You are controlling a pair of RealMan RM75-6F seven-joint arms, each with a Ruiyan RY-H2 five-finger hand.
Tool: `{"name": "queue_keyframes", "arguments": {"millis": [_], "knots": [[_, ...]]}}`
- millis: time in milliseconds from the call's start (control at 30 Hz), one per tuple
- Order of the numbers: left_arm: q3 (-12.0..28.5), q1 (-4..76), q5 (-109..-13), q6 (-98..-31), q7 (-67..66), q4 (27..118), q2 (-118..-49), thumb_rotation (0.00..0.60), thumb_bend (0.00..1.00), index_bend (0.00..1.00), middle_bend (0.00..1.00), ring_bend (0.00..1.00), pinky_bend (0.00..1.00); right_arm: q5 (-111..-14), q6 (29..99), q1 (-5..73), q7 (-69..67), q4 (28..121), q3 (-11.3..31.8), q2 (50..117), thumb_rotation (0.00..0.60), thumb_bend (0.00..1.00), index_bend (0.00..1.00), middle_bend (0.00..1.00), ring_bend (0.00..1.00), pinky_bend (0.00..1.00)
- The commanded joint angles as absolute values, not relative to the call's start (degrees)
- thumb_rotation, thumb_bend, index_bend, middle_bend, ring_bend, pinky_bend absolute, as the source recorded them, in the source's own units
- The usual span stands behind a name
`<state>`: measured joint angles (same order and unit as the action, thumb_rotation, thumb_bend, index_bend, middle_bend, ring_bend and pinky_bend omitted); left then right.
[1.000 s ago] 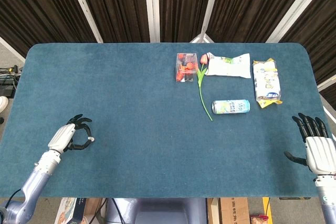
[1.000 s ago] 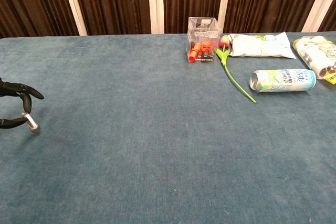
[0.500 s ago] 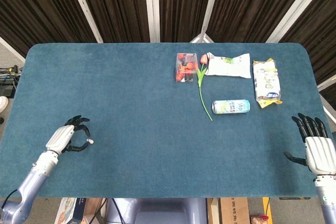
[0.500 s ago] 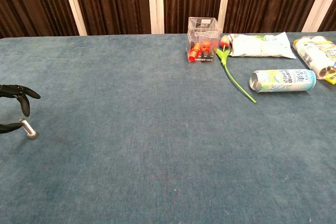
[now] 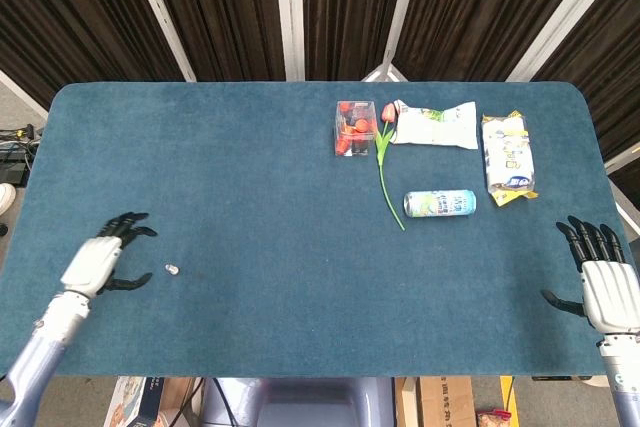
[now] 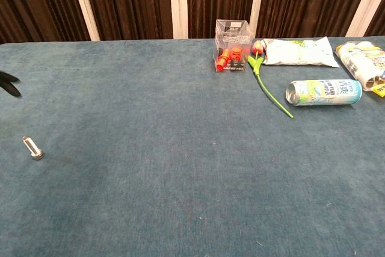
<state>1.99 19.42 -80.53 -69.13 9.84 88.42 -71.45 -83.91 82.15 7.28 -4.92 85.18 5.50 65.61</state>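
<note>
A small metal bolt (image 5: 171, 270) (image 6: 32, 147) stands on the blue table (image 5: 260, 197), just right of my left hand (image 5: 98, 262). That hand is empty, fingers spread, apart from the bolt; only a fingertip (image 6: 8, 82) of it shows at the chest view's left edge. My right hand (image 5: 602, 282) hovers at the table's right front corner, fingers apart and holding nothing. It does not show in the chest view.
At the back right lie a clear box of red parts (image 5: 354, 127) (image 6: 232, 38), a tulip with a green stem (image 5: 386, 162) (image 6: 267, 85), a white snack bag (image 5: 433, 125) (image 6: 298, 52), a can on its side (image 5: 439, 203) (image 6: 323, 92) and a packet (image 5: 507, 157) (image 6: 363, 63).
My left hand let go of the bolt, which now stands on the table, and drew back to the left. The right hand has not moved.
</note>
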Motion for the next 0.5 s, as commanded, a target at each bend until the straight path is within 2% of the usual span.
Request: {"name": "queue_keyframes", "arguments": {"millis": [33, 167, 500], "knots": [[3.20, 11.16, -79.93, -86.17, -8.51, 95.05, -68.02, 0.600, 0.35, 0.28, 0.06, 0.00, 0.00, -84.08, 81.86, 7.38, -4.65, 85.26, 5.29, 65.66, 0.600, 0.10, 0.14, 0.10, 0.09, 0.00], [2.80, 7.61, -79.71, -91.99, -13.84, 95.80, -68.36, 0.600, 0.35, 0.25, 0.06, 0.00, 0.00, -84.59, 81.83, 7.56, -4.09, 85.38, 5.10, 65.82, 0.600, 0.10, 0.14, 0.10, 0.09, 0.00], [2.00, 3.86, -80.01, -94.05, -8.27, 97.40, -64.56, 0.600, 0.35, 0.21, 0.06, 0.00, 0.00, -85.11, 81.72, 7.81, -3.22, 85.15, 4.86, 66.05, 0.600, 0.10, 0.14, 0.10, 0.09, 0.00]]}}
